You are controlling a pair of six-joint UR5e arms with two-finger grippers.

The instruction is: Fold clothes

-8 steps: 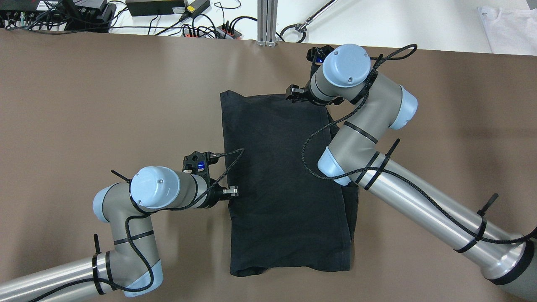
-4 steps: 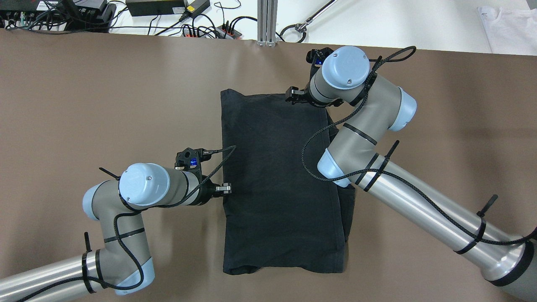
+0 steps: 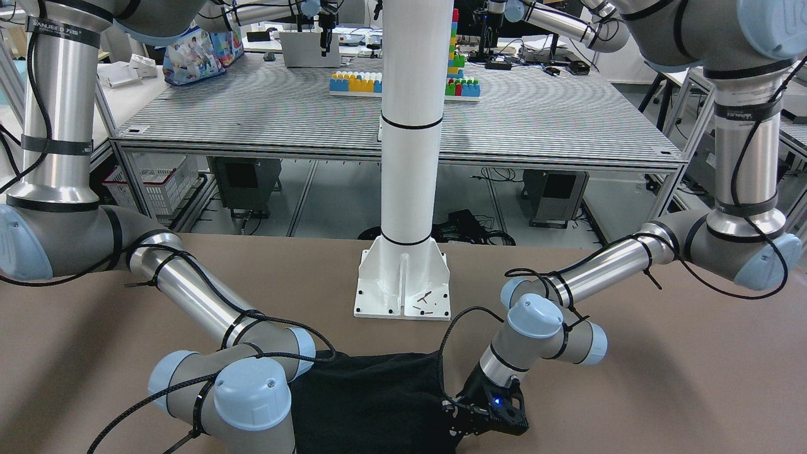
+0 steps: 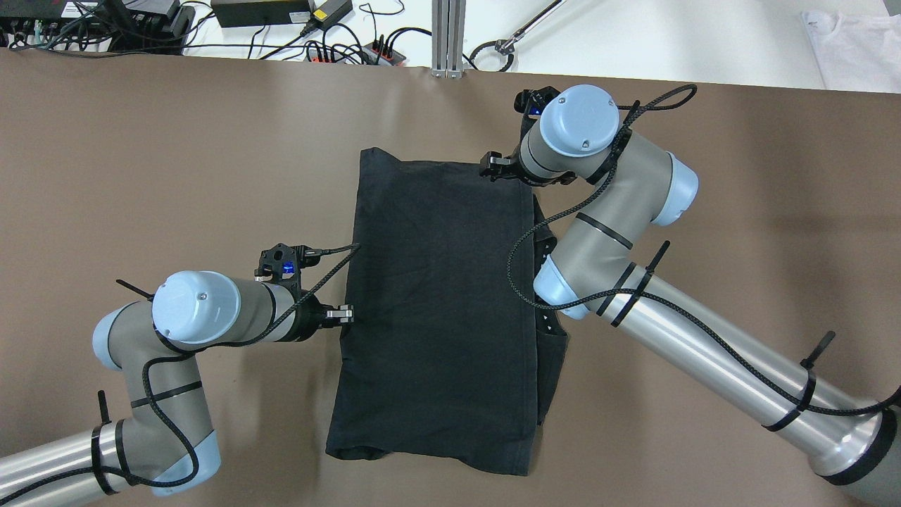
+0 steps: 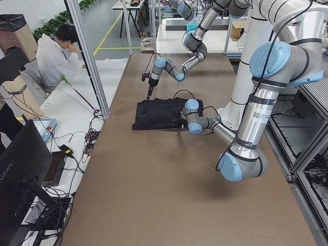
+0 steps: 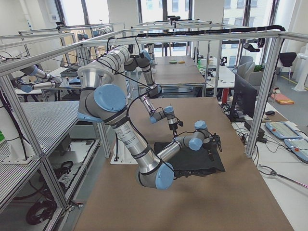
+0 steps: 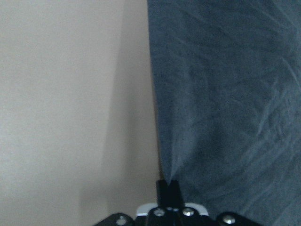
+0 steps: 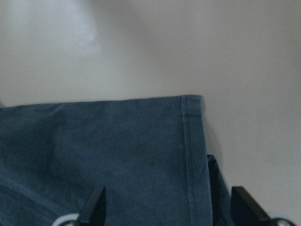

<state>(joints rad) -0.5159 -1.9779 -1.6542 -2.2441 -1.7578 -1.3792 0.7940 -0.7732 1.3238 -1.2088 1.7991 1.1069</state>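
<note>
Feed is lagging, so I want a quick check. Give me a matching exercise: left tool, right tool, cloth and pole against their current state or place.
Things:
1. left tool
2. right tool
3. cloth
4. pole

States:
A. lying spread on the table
B. open over the cloth's far corner
C. upright, white
D. shut on the cloth's side edge

Pairs: 1-D, 2-B, 3-A, 4-C

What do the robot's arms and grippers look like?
The left arm and right arm are silver tubes with grey joints and pale blue caps. A braided black cable, tied with black zip ties, runs along each. The left gripper and right gripper are black, with a blue light on each wrist.
</note>
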